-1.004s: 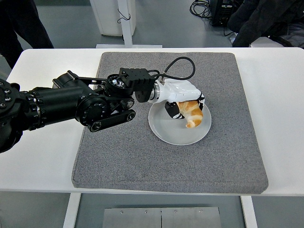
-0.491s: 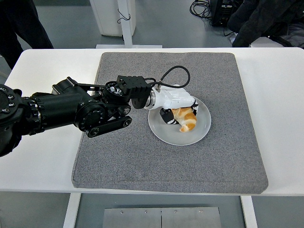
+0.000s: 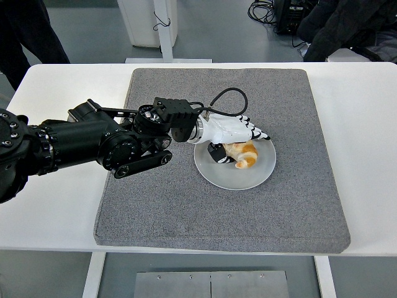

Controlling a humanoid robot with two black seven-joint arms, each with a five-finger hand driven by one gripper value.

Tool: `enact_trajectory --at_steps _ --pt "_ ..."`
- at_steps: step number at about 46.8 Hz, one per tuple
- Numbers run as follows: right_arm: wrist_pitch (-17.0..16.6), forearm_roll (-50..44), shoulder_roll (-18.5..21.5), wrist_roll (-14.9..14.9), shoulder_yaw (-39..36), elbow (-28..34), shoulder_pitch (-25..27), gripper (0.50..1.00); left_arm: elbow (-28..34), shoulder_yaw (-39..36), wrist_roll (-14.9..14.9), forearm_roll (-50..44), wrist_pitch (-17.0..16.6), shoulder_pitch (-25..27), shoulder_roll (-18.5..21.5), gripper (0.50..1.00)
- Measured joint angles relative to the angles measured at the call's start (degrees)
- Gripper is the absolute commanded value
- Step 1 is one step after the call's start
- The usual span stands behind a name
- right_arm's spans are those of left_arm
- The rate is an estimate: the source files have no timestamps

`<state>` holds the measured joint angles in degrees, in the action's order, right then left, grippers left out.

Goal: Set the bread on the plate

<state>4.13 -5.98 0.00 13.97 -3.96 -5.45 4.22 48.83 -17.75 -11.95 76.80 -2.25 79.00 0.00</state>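
Observation:
A golden-brown piece of bread (image 3: 243, 154) lies on the white plate (image 3: 234, 176), which sits near the middle of the grey mat. My left arm reaches in from the left edge, and its white hand (image 3: 239, 139) hovers just over the bread. The fingers (image 3: 255, 134) are stretched out flat above the bread and the thumb sits at its left side, so the hand is open and holds nothing. My right arm does not show in the head view.
The plate rests on a grey felt mat (image 3: 186, 205) that covers the centre of the white table (image 3: 366, 124). A person in dark clothes stands at the top left (image 3: 25, 31) and another at the top right (image 3: 347, 25), beyond the far edge.
The hand lowered the bread onto the plate, then uncurled its fingers and let it go. The bread now lies flat on the plate.

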Motion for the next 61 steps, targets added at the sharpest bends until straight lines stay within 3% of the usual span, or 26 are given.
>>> enact_trajectory --at_steps 13,24,34,48,55,61 --pt "0.00 0.00 0.00 0.00 0.00 0.00 0.00 1.000 2.87 0.77 -0.52 -1.03 0.76 4.03 -0.01 0.992" --pt "0.00 0.00 0.00 0.01 0.00 0.00 0.00 1.000 6.91 3.61 -1.04 -8.21 6.79 11.36 -0.01 0.992" --pt "0.00 0.00 0.00 0.00 0.00 0.00 0.00 1.000 7.18 9.62 -2.90 -14.53 8.57 13.97 0.09 0.992" --pt "0.00 0.00 0.00 0.00 0.00 0.00 0.00 1.000 6.10 17.01 -3.02 -25.56 9.12 14.66 9.05 0.993" --pt "0.00 0.00 0.00 0.00 0.00 0.00 0.01 1.000 5.31 20.37 -3.02 -35.89 9.03 10.78 14.98 0.993" --pt "0.00 0.00 0.00 0.01 0.00 0.00 -0.01 1.000 3.35 25.24 -3.82 -41.93 9.00 6.19 16.56 0.993"
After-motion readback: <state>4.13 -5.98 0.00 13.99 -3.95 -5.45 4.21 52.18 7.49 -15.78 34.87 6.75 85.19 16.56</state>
